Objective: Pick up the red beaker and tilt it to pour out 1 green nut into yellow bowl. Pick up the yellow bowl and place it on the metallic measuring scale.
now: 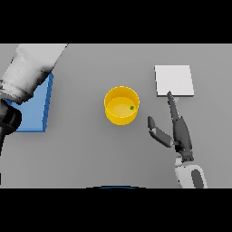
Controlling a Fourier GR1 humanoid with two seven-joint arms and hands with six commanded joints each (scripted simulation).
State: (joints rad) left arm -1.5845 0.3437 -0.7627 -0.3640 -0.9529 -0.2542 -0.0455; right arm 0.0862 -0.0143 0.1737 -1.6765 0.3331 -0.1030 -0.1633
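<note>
The yellow bowl (121, 106) stands upright in the middle of the table with a small green nut (132, 108) inside it, near its right wall. The metallic measuring scale (174, 80) is a pale square plate at the back right. My right hand (181, 133) lies open to the right of the bowl and apart from it; its straight fingers (172, 104) point at the scale's near edge and its thumb spreads toward the bowl. My left arm rises close at the far left, and only a dark part of the left hand (9, 120) shows at the frame's edge. No red beaker is in view.
A blue tray (38, 108) lies at the left, partly covered by my left forearm (29, 68). Grey table surface runs between the bowl and the scale.
</note>
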